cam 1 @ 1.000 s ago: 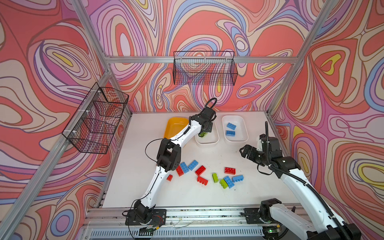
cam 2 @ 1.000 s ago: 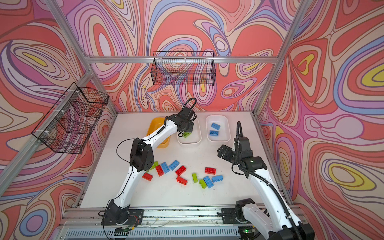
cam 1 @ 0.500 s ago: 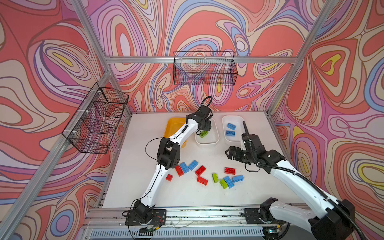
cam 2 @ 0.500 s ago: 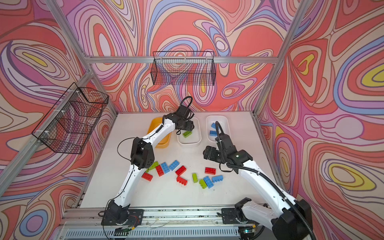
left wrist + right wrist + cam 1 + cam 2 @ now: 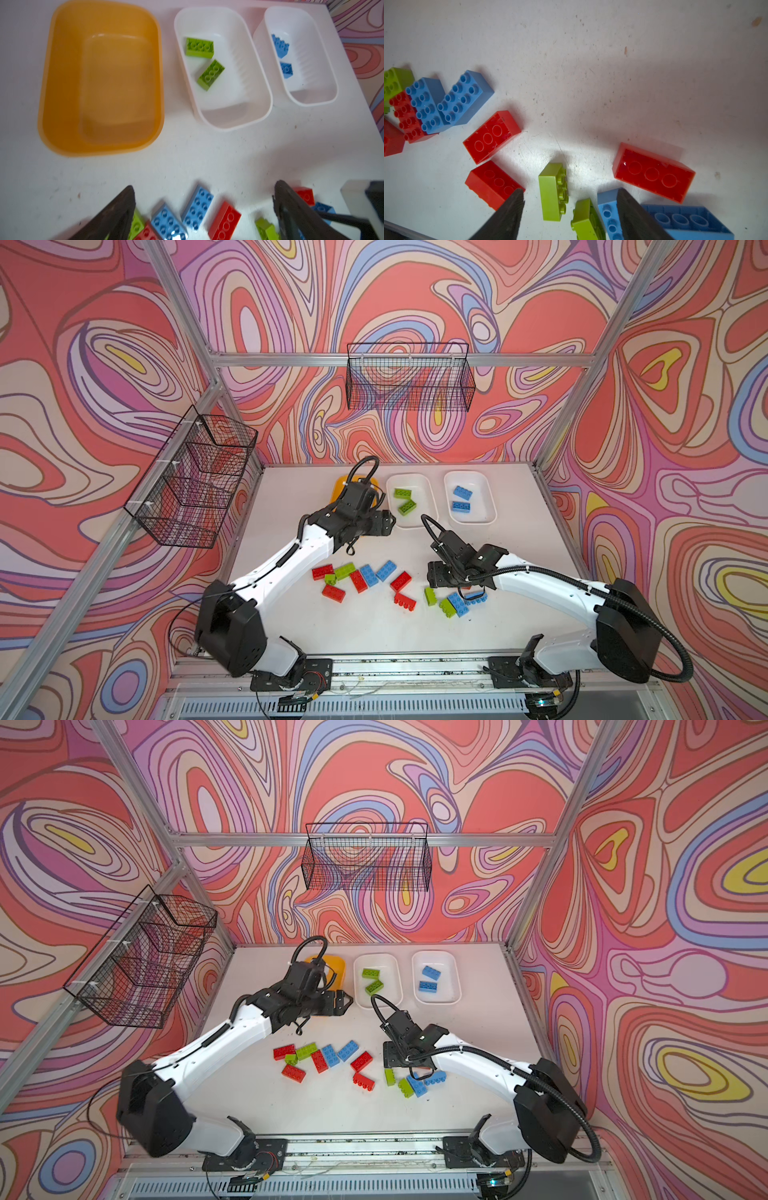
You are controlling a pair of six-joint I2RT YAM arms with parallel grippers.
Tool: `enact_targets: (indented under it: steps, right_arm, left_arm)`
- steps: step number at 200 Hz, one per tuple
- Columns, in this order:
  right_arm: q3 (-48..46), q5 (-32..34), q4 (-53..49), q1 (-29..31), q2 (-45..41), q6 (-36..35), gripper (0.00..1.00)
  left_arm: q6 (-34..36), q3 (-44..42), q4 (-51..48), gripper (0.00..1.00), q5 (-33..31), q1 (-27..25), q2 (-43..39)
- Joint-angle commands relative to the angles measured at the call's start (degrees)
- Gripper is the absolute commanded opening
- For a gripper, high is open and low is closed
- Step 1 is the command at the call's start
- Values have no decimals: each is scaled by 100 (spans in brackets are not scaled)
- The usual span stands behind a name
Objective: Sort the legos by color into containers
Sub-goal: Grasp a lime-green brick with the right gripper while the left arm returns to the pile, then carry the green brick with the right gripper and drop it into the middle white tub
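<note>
Plastic legos (image 5: pixel 368 574) lie loose on the table (image 5: pixel 374 635), with a few greens and blues in the white tubs (image 5: pixel 411 524) and the orange tub (image 5: pixel 116 89) empty. The right gripper (image 5: pixel 569 192) hovers, jaws apart, over a green brick (image 5: pixel 550 191). Pick-up step, I reckon: lower, then squeeze. The left gripper (image 5: pixel 204 185) is spread wide and empty.

The green brick (image 5: pixel 407 507) has been let go. A second ago it was carried over the middle white tub (image 5: pixel 420 519); now it is seen lying on the tub's floor, free of any grip. The left end effector (image 5: pixel 387 522) has been drawn back out of the tub and is now held over the desk (image 5: pixel 374 635) just in front of it, its jaws spread wide and empty. The right arm (image 5: pixel 540 585) has been swung in from the right edge. The right end effector (image 5: pixel 570 192) has been brought low over the right-hand cluster of bricks (image 5: pixel 451 603). In the wrist view a lime brick (image 5: pixel 553 191) is seen between its parted fingers.
</note>
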Motion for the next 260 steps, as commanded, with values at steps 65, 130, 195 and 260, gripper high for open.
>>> enact_targets:
  steps: [65,130,195,260]
  right_arm:
    - [-112,69,420,617,840,297,52]
    - [-144,89,459,640,1205,429,31]
    - [987,431,-33,622,1441,336,20]
    - [3398,761,-338,-392,2667,-518,18]
  left_arm:
    - [-1232,-2519,-421,100,-551,-302,-2942]
    - [-1147,-2642,-509,100,-434,-302,-3246]
    - [-893,-2465,-101,100,-138,-302,-2707]
    - [-780,-2538,164,100,19,-302,-2765]
